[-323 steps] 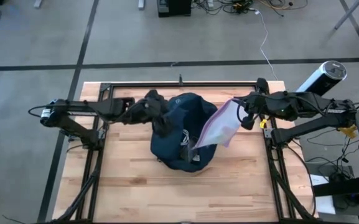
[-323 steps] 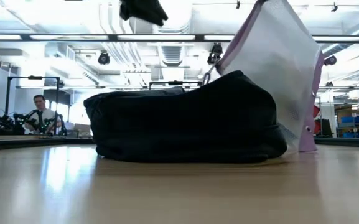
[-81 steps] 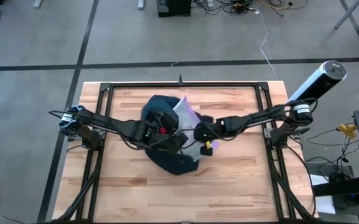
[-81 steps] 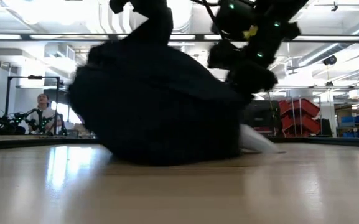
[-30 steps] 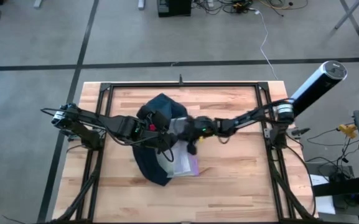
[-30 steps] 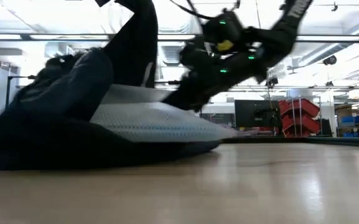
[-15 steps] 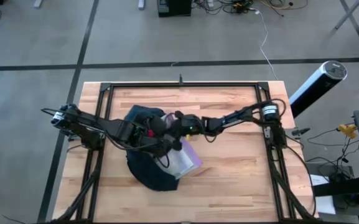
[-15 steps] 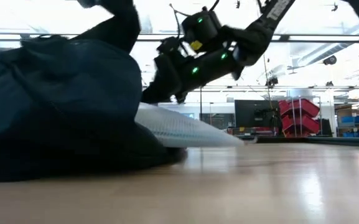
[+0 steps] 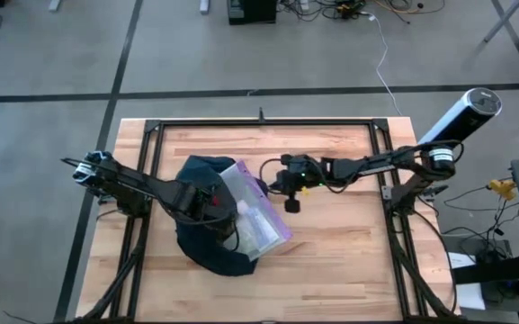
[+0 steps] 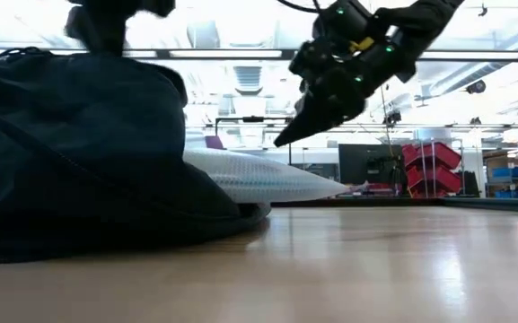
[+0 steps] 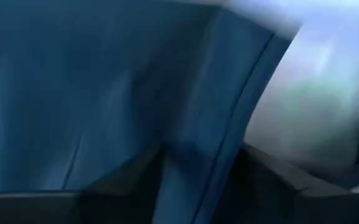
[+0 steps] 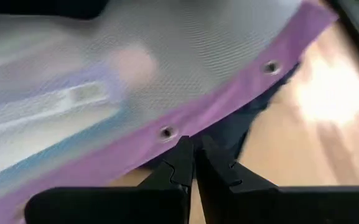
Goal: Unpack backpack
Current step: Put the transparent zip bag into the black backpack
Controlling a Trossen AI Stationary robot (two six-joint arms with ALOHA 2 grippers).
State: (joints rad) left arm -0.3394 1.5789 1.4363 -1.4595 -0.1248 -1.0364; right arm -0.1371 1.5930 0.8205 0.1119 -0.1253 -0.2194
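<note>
We find the backpack [image 9: 207,241] toward the counter's [image 9: 331,270] left edge, left end effector [image 9: 212,200] seemingly parted over it, right end effector [image 9: 273,177] closed, empty.

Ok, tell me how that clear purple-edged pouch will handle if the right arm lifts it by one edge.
The pouch is probably floppy: thin mesh-textured plastic lying draped over the backpack. Likely light, since its free end sticks out unsupported in the low view. Its flat contents might shift. The purple edge with eyelets looks like the firmest place to grip.
</note>
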